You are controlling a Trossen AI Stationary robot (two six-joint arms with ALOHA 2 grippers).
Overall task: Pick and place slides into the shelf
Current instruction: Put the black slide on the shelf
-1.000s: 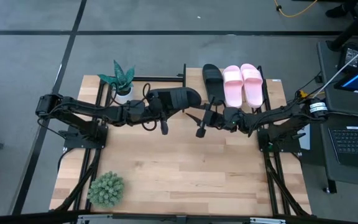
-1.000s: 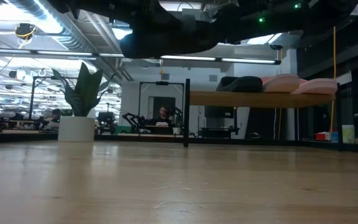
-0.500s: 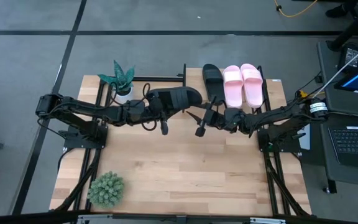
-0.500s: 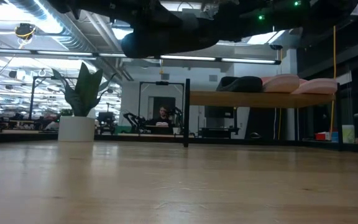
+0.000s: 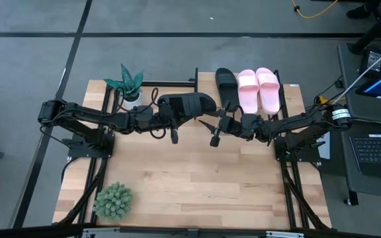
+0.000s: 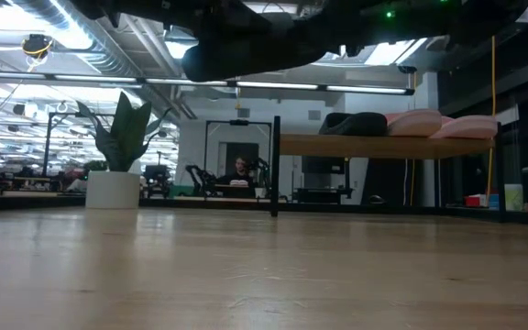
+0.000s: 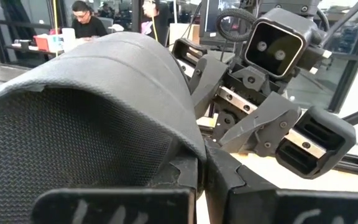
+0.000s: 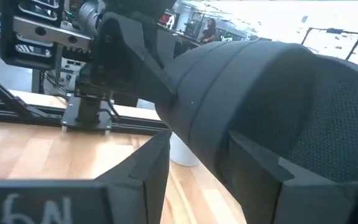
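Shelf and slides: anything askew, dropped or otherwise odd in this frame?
Nothing stands out. One black slide and the pink pair lie side by side on the shelf. The second black slide is held up off the table by the left gripper; the right gripper is open beside it.

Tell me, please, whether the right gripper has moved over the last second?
Yes, slightly: the right gripper has risen.

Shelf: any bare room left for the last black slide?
Yes. The shelf is bare left of the black slide lying beside the pink pair. The middle is crowded: left gripper holds the other black slide, right gripper beside it. The tabletop in front is bare up to the round plant.
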